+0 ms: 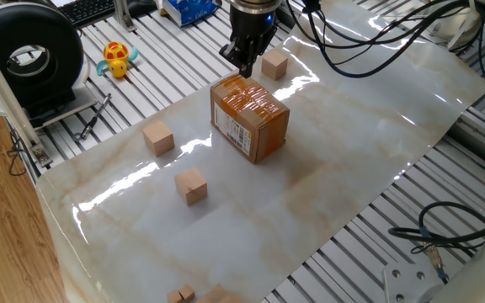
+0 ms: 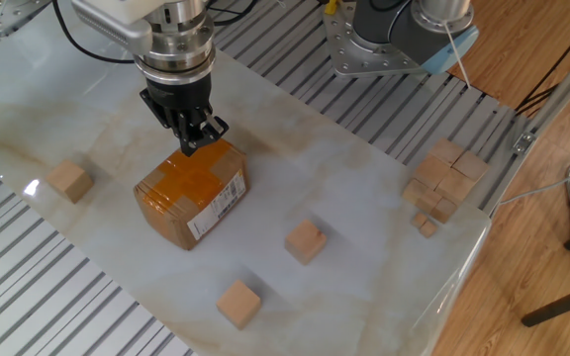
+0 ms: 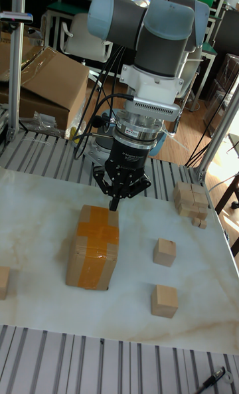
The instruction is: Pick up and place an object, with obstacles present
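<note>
Three alike light-tan wooden cubes lie on the marble sheet; which one is the object I cannot tell. One cube (image 1: pixel 274 63) (image 2: pixel 69 181) (image 3: pixel 2 282) sits beyond the box, close to the gripper. Two more (image 1: pixel 158 137) (image 1: pixel 191 185) lie on the box's other side (image 2: pixel 238 303) (image 2: pixel 305 240) (image 3: pixel 164 300) (image 3: pixel 164 251). The obstacle, a taped cardboard box (image 1: pixel 251 118) (image 2: pixel 191 193) (image 3: pixel 93 248), stands mid-sheet. My gripper (image 1: pixel 244 64) (image 2: pixel 195 144) (image 3: pixel 114 204) hangs just over the box's top edge, fingers closed to a point, holding nothing.
A black round reel (image 1: pixel 32 55) and a yellow toy turtle (image 1: pixel 118 59) sit off the sheet on the slatted table. A pile of wooden blocks (image 2: pixel 445 178) (image 3: pixel 191 201) occupies one corner of the sheet. Cables (image 1: pixel 369 42) trail behind the arm.
</note>
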